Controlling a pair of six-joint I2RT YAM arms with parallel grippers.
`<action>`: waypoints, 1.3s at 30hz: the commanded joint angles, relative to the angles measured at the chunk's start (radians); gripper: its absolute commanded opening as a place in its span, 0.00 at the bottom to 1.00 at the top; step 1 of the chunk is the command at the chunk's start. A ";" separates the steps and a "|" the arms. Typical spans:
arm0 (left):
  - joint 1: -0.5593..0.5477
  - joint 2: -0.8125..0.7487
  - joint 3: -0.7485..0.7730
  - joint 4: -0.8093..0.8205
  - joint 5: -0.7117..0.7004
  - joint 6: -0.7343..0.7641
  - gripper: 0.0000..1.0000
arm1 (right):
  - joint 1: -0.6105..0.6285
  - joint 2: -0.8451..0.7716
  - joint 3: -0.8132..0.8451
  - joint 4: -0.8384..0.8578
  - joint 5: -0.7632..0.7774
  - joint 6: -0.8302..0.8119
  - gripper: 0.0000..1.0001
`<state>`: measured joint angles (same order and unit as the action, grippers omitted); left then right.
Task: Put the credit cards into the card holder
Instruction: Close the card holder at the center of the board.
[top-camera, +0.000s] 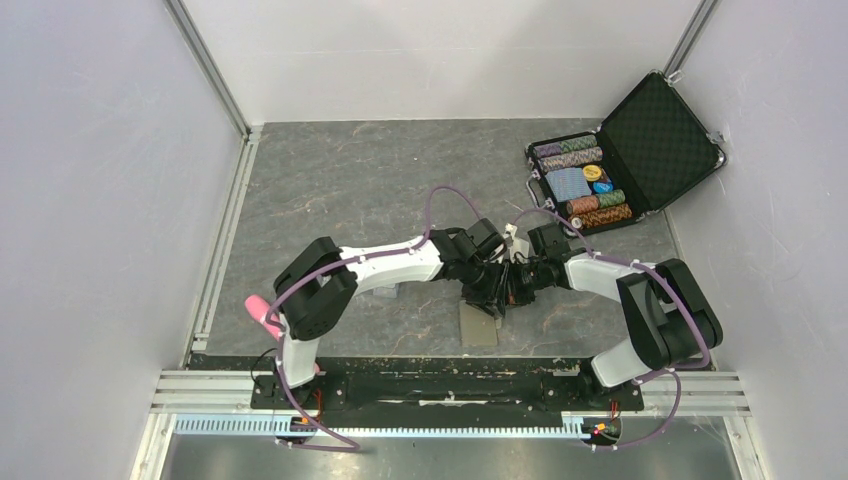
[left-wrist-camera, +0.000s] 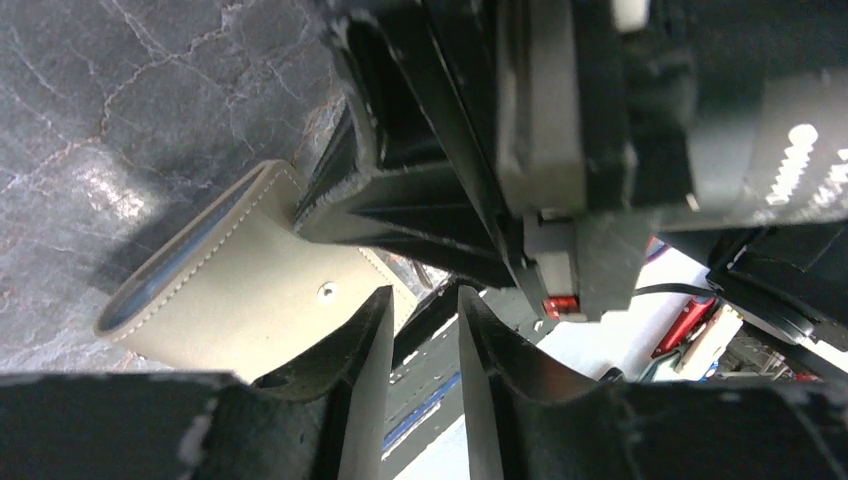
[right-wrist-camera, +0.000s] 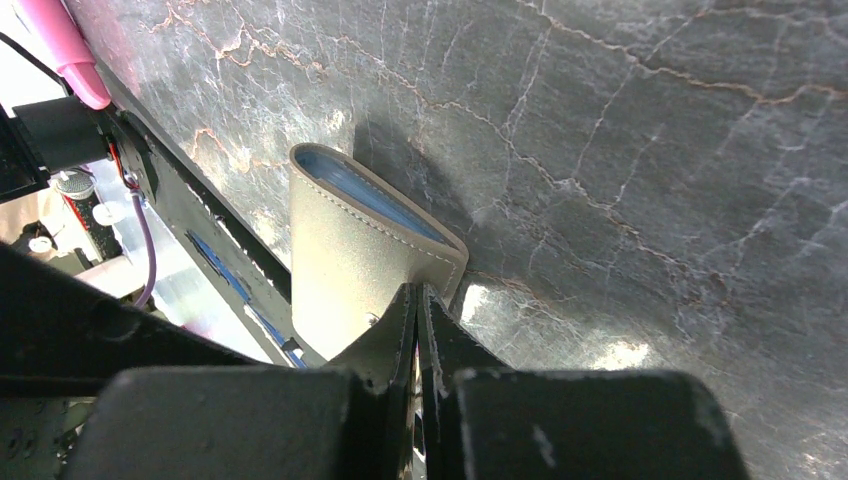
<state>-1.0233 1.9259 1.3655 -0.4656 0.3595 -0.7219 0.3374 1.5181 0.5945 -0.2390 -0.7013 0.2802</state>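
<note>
Underneath, a dark, cracked-looking table (top-camera: 330, 180) is ringed by white walls (top-camera: 100, 200). The card holder (right-wrist-camera: 350, 250) is touched by the closed right claw (right-wrist-camera: 417, 300); the left claw (left-wrist-camera: 425, 300) is partly open and closing beside it.

We see the card holder (right-wrist-camera: 350, 250) in olive-tan, with pale stitching along its edges, a pale blue lining and a small silvery snap. The table (top-camera: 350, 180) is dark grey, marbled with thin whitish and rust-tinted veins. At its far right corner the case (top-camera: 660, 130) is black, its lid lined in a quilted diamond pattern. The chips (top-camera: 580, 157) inside run in striped rows of green, purple and brown, beside a blue deck (top-camera: 568, 183) and single yellow and blue pieces. At the near left edge a pink thing (top-camera: 262, 312) shows. The arms (top-camera: 390, 265) are white and black, with purple cables (top-camera: 440, 195).
</note>
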 joint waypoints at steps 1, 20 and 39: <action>-0.006 0.048 0.063 0.002 -0.014 -0.031 0.34 | 0.006 0.001 -0.027 0.009 0.074 -0.022 0.00; -0.005 -0.019 0.051 -0.131 -0.130 0.005 0.02 | 0.006 -0.018 -0.026 0.002 0.072 -0.019 0.00; -0.005 0.026 0.020 -0.162 -0.107 0.030 0.03 | 0.006 -0.090 -0.011 0.005 0.064 -0.021 0.00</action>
<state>-1.0237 1.9503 1.3952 -0.6132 0.2443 -0.7204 0.3389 1.4776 0.5755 -0.2424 -0.6552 0.2771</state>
